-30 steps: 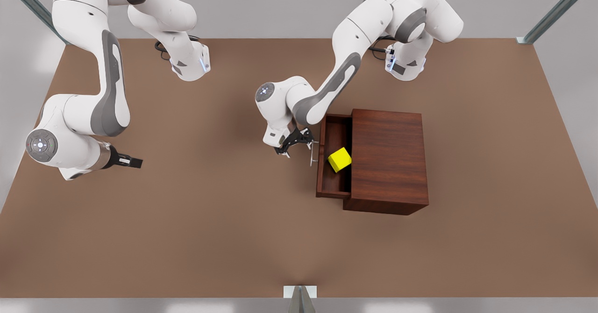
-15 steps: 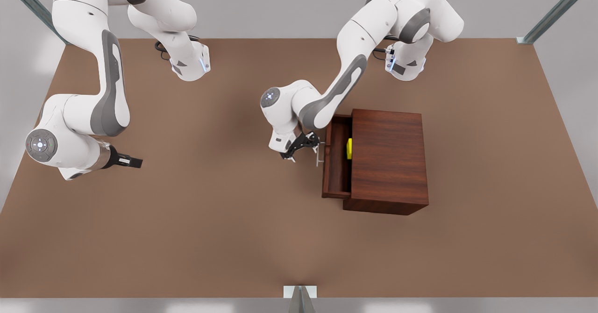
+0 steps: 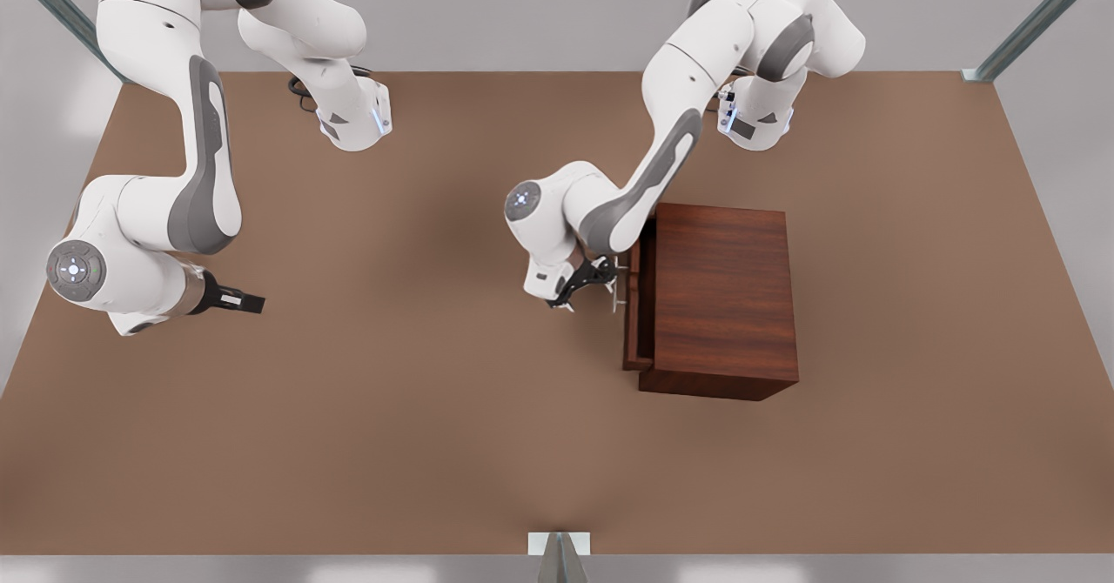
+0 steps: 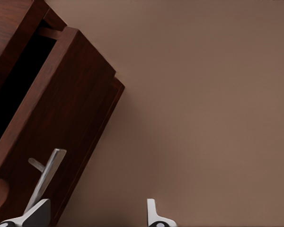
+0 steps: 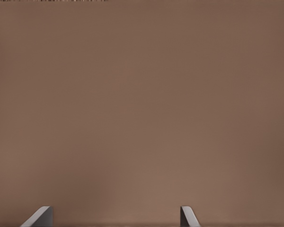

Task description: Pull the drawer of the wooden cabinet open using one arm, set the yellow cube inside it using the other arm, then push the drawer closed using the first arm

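Observation:
The wooden cabinet stands on the table at the front view's right. Its drawer sticks out only a narrow strip toward the front view's left, with the silver handle on its front. My left gripper is open against that front. In the left wrist view the drawer front fills the left side, and one fingertip sits against the handle. The yellow cube is hidden. My right gripper waits open over bare table at the front view's far left, with the right gripper seen above brown tabletop.
The brown table spreads wide around the cabinet. The two arm bases stand at the back edge. A small metal post sits at the front edge.
The drawer has slid into the cabinet toward the front view's right, with my left gripper moving along against its front. The yellow cube went out of sight under the cabinet top. The right arm stayed still.

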`<state>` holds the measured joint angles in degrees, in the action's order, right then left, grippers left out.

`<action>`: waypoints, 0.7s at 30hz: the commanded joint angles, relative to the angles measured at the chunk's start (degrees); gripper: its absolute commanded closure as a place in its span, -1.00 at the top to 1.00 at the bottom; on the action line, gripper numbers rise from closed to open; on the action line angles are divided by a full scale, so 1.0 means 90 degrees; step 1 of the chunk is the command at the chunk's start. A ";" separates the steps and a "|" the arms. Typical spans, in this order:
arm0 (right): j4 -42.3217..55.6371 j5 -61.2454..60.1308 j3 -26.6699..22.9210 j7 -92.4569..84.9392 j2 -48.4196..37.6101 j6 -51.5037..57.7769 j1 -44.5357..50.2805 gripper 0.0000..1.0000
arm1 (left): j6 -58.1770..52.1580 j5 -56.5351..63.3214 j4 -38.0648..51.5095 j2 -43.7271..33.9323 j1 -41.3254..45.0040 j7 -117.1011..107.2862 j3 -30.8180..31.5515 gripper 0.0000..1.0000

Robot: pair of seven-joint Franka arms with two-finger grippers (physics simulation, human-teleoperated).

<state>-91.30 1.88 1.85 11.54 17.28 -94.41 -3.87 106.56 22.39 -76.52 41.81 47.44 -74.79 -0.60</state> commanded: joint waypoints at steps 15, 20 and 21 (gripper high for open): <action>0.0008 0.0006 0.0000 -0.0013 -0.0015 0.0002 0.0000 1.00 | -0.2228 -0.2505 0.0414 -0.2369 -0.2232 0.3707 -0.0080 1.00; 0.0017 0.0006 0.0000 -0.0013 -0.0006 0.0002 0.0000 1.00 | -0.1566 -0.2575 -0.0591 -0.3220 -0.4451 0.8954 -0.0119 1.00; 0.0017 0.0006 0.0000 -0.0013 -0.0006 0.0002 0.0000 1.00 | -0.1663 -0.2595 0.0140 -0.2937 -0.4412 0.8877 -0.0110 1.00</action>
<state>-91.17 1.92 1.83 11.48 17.27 -94.41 -3.87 90.52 2.45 -75.57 15.93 7.74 -48.62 -1.58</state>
